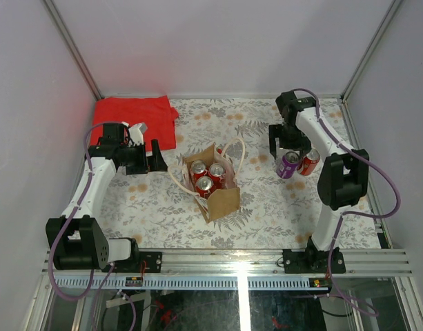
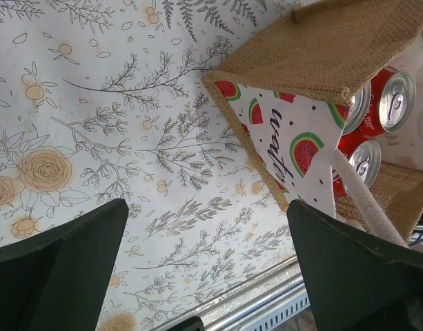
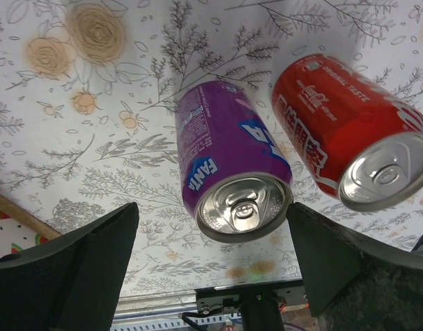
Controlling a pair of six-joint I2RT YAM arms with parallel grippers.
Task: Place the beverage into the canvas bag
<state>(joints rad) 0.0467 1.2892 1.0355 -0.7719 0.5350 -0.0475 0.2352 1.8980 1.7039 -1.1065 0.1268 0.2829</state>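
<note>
The tan canvas bag [image 1: 218,196] stands open at the table's middle with cream handles [image 1: 233,148] and three red cans [image 1: 208,176] inside. It also shows in the left wrist view [image 2: 321,48], with can tops [image 2: 394,100]. A purple Fanta can [image 1: 288,165] and a red Coca-Cola can [image 1: 310,162] stand upright side by side to the right. My right gripper [image 1: 288,153] is open just above the purple can [image 3: 232,172], whose top lies between the fingers [image 3: 335,262], right up against the right-hand one. The red can [image 3: 349,138] is outside the jaws. My left gripper [image 1: 158,157] is open and empty, left of the bag.
A folded red cloth [image 1: 139,121] lies at the back left, behind my left arm. The metal rail [image 1: 232,265] runs along the near edge. Grey walls close the back and sides. The floral tablecloth [image 2: 128,138] lies bare below my left gripper [image 2: 208,255].
</note>
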